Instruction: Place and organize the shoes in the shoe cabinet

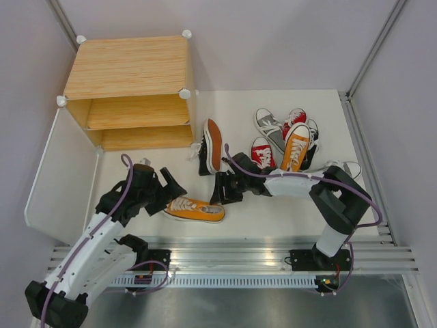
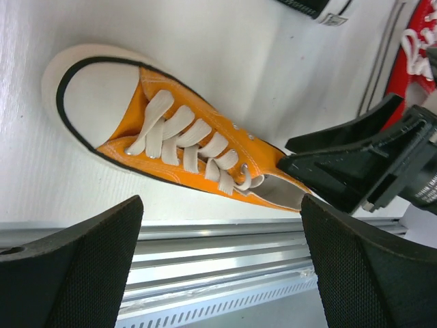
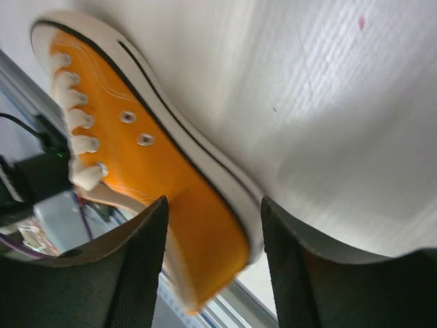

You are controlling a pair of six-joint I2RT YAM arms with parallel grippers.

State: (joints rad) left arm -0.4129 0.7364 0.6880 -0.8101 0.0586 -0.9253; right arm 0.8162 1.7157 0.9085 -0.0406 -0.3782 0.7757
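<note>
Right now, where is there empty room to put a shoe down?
Both shelves of the shoe cabinet are bare. The table is bare along the back, between cabinet and shoe pile, and at the front, right of the lone orange shoe. Crowded: the shoe pile, and around that orange shoe, flanked by left gripper and right gripper.

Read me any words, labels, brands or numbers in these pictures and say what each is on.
Nothing readable.
White sticker on a dark part, top of the left wrist view: too small to read.
Pale print on the right arm's black casing: blurred.
Orange shoe, cabinet: no lettering shows.
</note>
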